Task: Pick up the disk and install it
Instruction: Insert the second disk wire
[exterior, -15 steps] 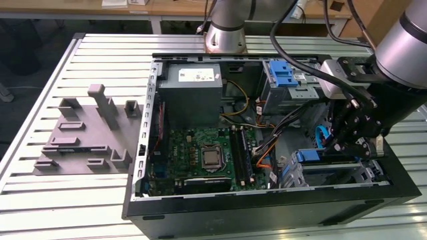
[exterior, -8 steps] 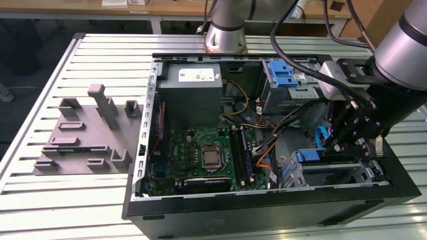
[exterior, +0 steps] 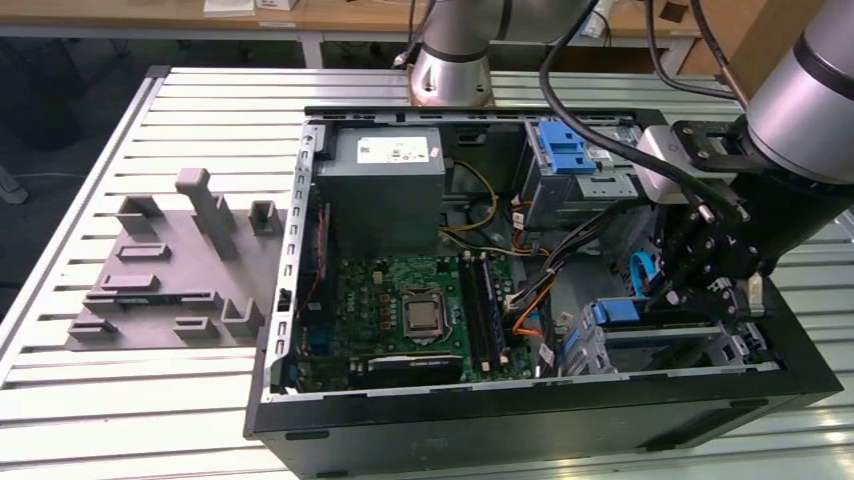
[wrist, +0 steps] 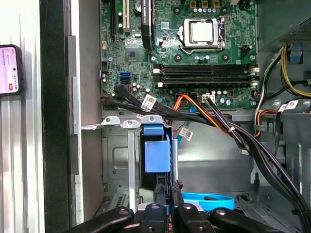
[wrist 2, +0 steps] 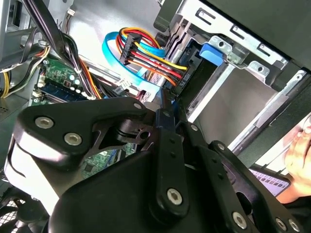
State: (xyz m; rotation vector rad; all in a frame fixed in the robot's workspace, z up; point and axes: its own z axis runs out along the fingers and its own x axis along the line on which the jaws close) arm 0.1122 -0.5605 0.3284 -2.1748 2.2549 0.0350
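Hovering: gripper (wrist: 167, 194) beside disk (wrist: 157, 153) in drive cage (wrist: 116, 160) | fingers (wrist: 160, 194) narrow, nearly together

A pale metal tabletop (exterior: 200, 110) made of long ribbed slats runs across the exterior view, its grooves lying from the exterior view's left to its right. The light is even and soft, with a mild sheen along the slats. Beyond the far edge stands a light wooden desk (exterior: 334, 12) on pale legs, with papers (exterior: 274, 6) lying on it. Under that desk the floor (exterior: 67, 80) is dark and in shadow. At the exterior view's left edge a strip of paler floor (exterior: 27, 215) shows beside the tabletop's metal rim. A brown cardboard surface (exterior: 761, 30) rises at the far corner on the exterior view's right.
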